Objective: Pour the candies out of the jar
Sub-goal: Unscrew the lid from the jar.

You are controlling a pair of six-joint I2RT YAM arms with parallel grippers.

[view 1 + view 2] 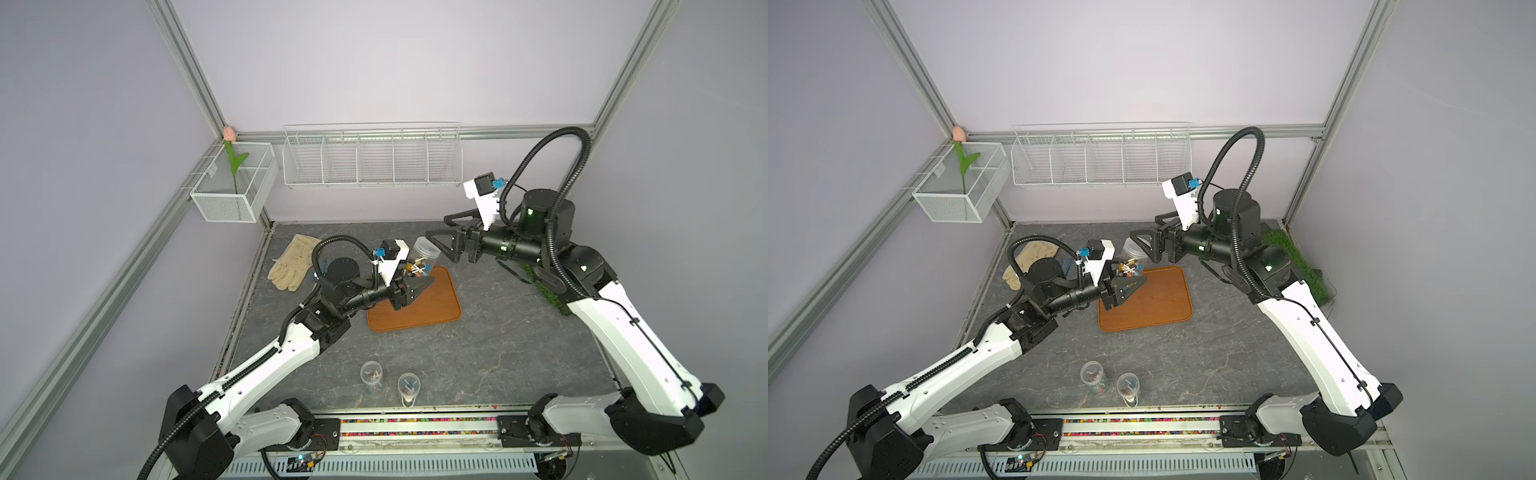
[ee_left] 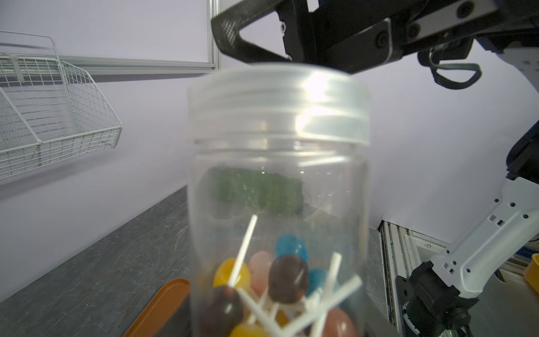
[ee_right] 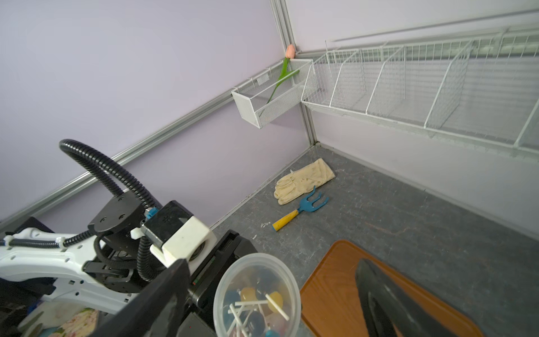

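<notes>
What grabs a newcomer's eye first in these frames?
The clear jar of lollipops, lid on, clamped in the left gripper at the far edge of the wood-grain tray. The right gripper hovers by its lid, jaws wide open. Then the pink tulip in the corner wall basket.

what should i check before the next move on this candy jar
1. Jar gripped: ok. The left gripper is shut on the lower part of the jar.
2. Lid off: not ok. The clear lid sits on the jar.
3. Other arm ready: ok. The right gripper is open, with a finger on each side of the lid in the right wrist view.
4. Candies contained: ok. The lollipops all lie inside the jar.
5. Landing spot: ok. The visible part of the wooden tray is bare.
6. Jar mouth over the tray: cannot tell.
</notes>
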